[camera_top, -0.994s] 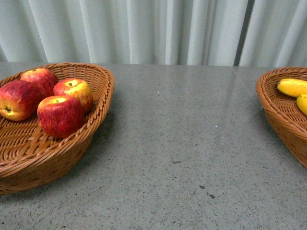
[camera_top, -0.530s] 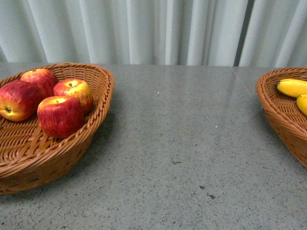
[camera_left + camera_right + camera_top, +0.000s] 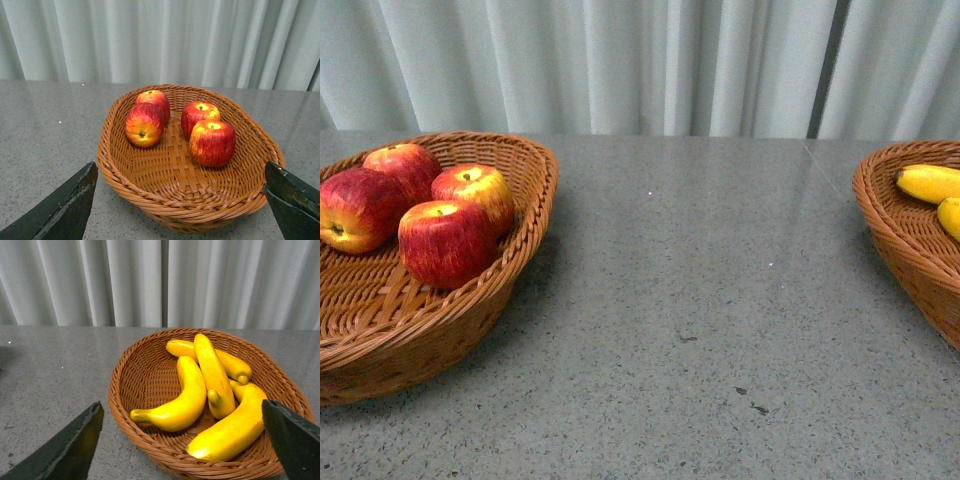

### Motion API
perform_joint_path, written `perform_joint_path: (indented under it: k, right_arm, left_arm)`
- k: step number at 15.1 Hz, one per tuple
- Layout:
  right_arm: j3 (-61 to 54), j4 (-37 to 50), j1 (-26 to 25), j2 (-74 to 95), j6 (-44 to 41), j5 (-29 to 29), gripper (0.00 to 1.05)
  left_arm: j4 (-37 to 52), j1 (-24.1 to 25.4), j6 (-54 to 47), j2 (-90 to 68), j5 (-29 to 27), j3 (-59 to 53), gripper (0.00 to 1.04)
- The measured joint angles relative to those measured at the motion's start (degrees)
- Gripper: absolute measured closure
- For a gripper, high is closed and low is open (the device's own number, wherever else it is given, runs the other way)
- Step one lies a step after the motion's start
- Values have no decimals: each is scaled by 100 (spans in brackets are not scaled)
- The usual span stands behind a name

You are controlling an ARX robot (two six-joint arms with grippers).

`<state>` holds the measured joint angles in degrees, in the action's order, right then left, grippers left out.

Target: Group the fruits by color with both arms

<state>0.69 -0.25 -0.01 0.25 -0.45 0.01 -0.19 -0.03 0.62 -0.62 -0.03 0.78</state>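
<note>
Apples (image 3: 180, 127) basketed, bananas (image 3: 210, 390) basketed, both claws wide apart, empty

You get nothing to read here: no text, label, brand, number or sign shows in any view.

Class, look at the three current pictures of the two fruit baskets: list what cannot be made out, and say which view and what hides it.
1. Front view: the right basket is cut by the picture edge; only two bananas show partly.
2. Front view: neither arm shows.
3. Left wrist view: the left gripper shows only finger tips at the lower corners, spread wide; the rest is out of frame.
4. Right wrist view: the right gripper likewise.
5. Right wrist view: the fourth banana is partly covered by another.
</note>
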Motion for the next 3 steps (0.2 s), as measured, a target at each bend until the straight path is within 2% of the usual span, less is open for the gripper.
perform_joint_path:
  k: [1, 2, 3]
  right_arm:
    - [0, 0, 0, 0, 4, 0, 4]
    - [0, 0, 0, 0, 2, 0, 8]
    - [0, 0, 0, 0, 2, 0, 6]
  left_arm:
    - [-2, 0, 0, 0, 0, -2, 7]
    - [0, 0, -2, 0, 0, -2, 7]
    - [0, 0, 0, 0, 0, -2, 7]
